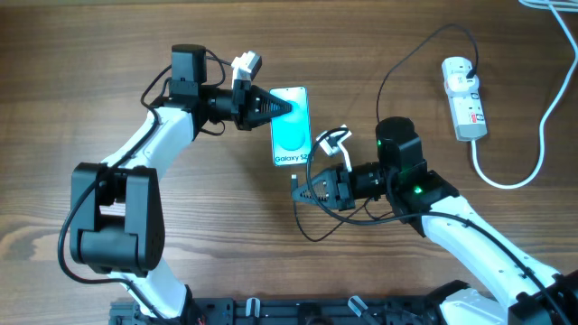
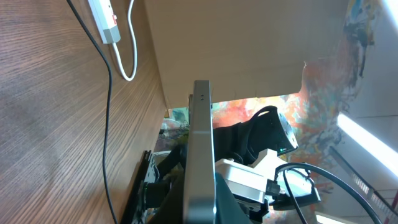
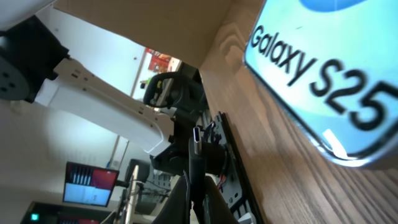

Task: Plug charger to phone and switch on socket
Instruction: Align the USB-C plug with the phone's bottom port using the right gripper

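The phone (image 1: pixel 291 126) is held above the table with its teal screen up, reading "Galaxy S25". My left gripper (image 1: pixel 282 106) is shut on its upper left part; in the left wrist view the phone's dark edge (image 2: pixel 201 149) runs between the fingers. My right gripper (image 1: pixel 298 190) is shut on the charger's black connector tip (image 3: pixel 196 146), just below the phone's bottom edge (image 3: pixel 323 134) and apart from it. The thin black charger cable (image 1: pixel 397 68) runs up to the plug in the white socket (image 1: pixel 463 97) at the right.
The socket's thick white cord (image 1: pixel 542 135) loops down the right side. The socket and cable also show in the left wrist view (image 2: pixel 106 18). The arms' bases stand at the front edge.
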